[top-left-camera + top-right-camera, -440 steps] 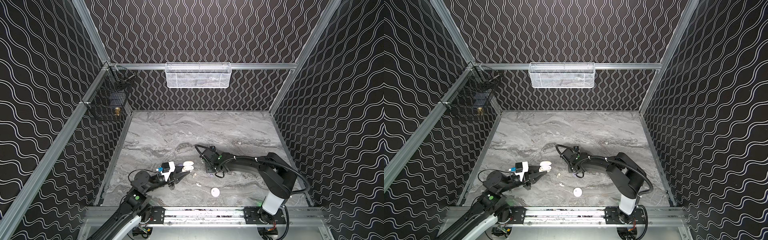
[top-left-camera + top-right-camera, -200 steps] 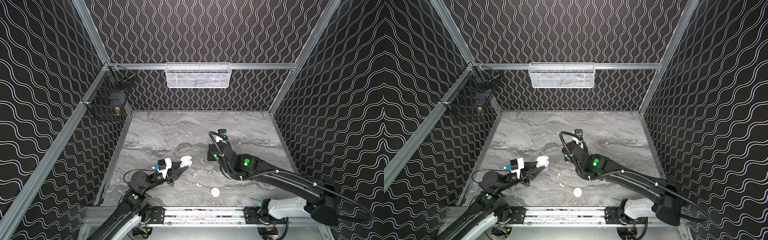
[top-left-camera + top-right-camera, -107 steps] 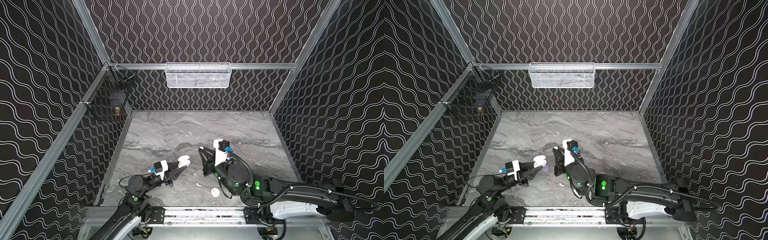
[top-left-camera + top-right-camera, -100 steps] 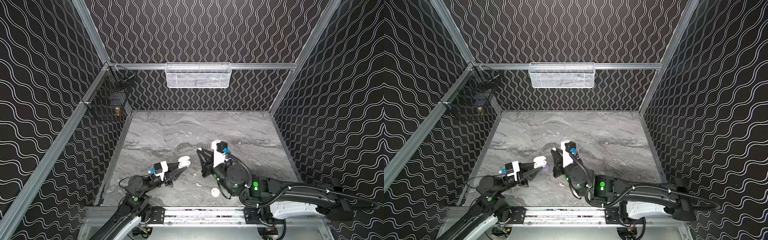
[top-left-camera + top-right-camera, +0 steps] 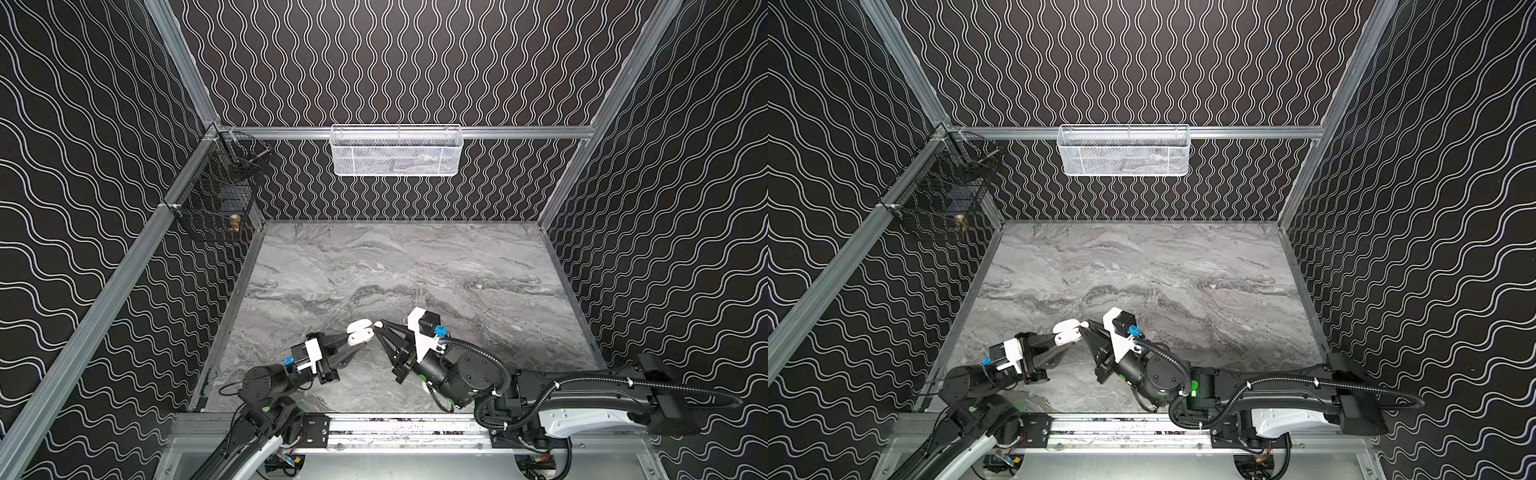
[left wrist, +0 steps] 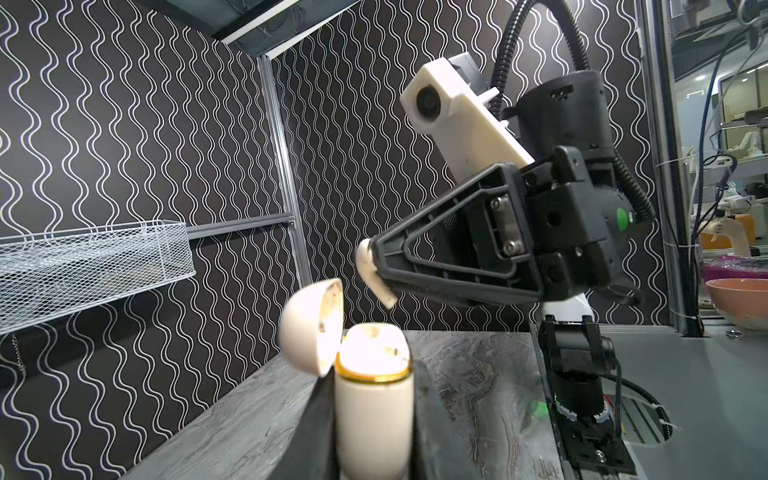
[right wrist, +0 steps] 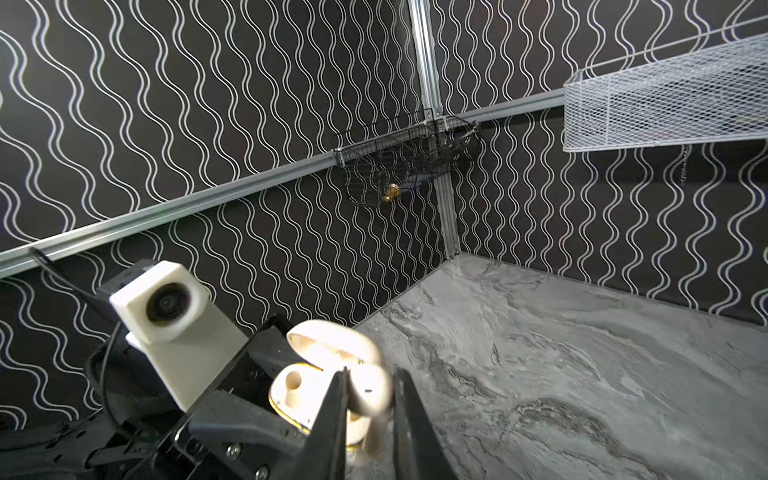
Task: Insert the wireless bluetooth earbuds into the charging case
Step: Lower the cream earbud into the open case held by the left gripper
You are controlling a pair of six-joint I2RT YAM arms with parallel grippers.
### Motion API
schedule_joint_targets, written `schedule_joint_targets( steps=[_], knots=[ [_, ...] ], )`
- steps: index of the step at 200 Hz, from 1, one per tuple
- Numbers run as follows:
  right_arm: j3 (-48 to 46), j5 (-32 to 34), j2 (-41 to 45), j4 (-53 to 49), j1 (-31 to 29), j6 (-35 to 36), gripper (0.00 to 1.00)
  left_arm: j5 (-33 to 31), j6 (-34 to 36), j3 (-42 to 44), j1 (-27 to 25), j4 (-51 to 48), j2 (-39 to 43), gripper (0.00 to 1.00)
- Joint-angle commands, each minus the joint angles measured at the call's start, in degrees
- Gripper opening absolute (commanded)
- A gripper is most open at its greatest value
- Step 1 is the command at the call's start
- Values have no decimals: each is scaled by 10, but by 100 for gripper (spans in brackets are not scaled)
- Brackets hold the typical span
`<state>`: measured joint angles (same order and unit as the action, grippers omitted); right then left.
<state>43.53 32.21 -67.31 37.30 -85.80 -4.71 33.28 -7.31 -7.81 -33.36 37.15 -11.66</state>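
My left gripper [image 5: 356,338] is shut on the cream charging case [image 5: 360,332], held upright above the table with its lid [image 6: 311,328] hinged open. In the left wrist view the case body [image 6: 374,411] sits between the two black fingers. My right gripper [image 5: 377,325] is shut on one white earbud [image 6: 370,270], stem pointing down. The earbud hangs just above and beside the case's open top [image 7: 297,395], apart from it. In the right wrist view the earbud [image 7: 370,395] is pinched between the jaws. Both top views show the two gripper tips nearly meeting at the case [image 5: 1067,331].
A white mesh basket [image 5: 397,151] hangs on the back wall and a black wire basket [image 5: 220,199] in the back left corner. A small white object [image 5: 424,385] shows partly under the right arm. The grey marble tabletop [image 5: 415,270] stretches behind both arms.
The right arm has risen and brought its gripper with the earbud leftward up to the case. The left gripper has held the open case almost still.
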Motion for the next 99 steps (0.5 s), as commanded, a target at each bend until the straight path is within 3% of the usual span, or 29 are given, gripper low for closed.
schedule_joint_targets(
  steps=[1, 99],
  knots=[
    [-14, -28, -5, 101, -1, 31, 11, -1, -3, -5, 0, -3, 3, 0],
    [12, 2, -63, 128, 0, 63, 9, -11, -8, -18, 0, -38, 12, 0]
  ],
)
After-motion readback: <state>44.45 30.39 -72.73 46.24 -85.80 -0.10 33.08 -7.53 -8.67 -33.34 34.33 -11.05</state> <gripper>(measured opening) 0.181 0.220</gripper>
